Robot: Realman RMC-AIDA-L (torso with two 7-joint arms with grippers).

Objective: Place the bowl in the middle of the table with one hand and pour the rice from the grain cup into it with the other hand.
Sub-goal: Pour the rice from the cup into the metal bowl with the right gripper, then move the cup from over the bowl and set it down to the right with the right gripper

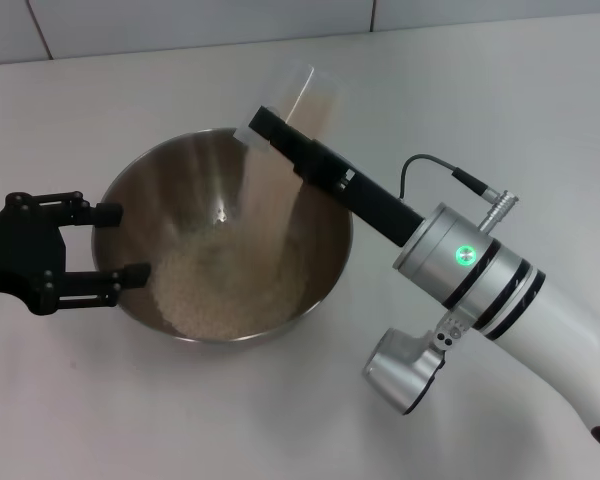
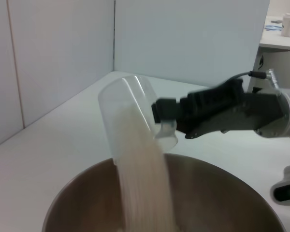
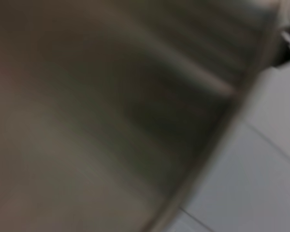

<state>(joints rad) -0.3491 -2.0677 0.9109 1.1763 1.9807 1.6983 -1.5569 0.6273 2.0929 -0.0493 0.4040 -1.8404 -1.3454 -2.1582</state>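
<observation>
The steel bowl (image 1: 160, 190) stands on the white table (image 1: 500, 100), left of centre, with a mass of rice (image 1: 220, 290) in its bottom. My right gripper (image 1: 265, 125) is shut on the clear grain cup (image 1: 305, 95) and holds it tilted over the bowl's far rim. Rice (image 1: 265, 190) streams from the cup into the bowl. My left gripper (image 1: 120, 243) is open at the bowl's left rim. The left wrist view shows the tilted cup (image 2: 130, 116), the rice stream (image 2: 145, 193), the right gripper (image 2: 166, 118) and the bowl (image 2: 222, 193). The right wrist view shows the bowl's blurred wall (image 3: 111, 121).
A tiled wall (image 1: 180, 25) borders the table at the back. The right arm's wrist and cable (image 1: 430, 165) hang over the table right of the bowl. A desk (image 2: 280, 41) stands off the table's right side.
</observation>
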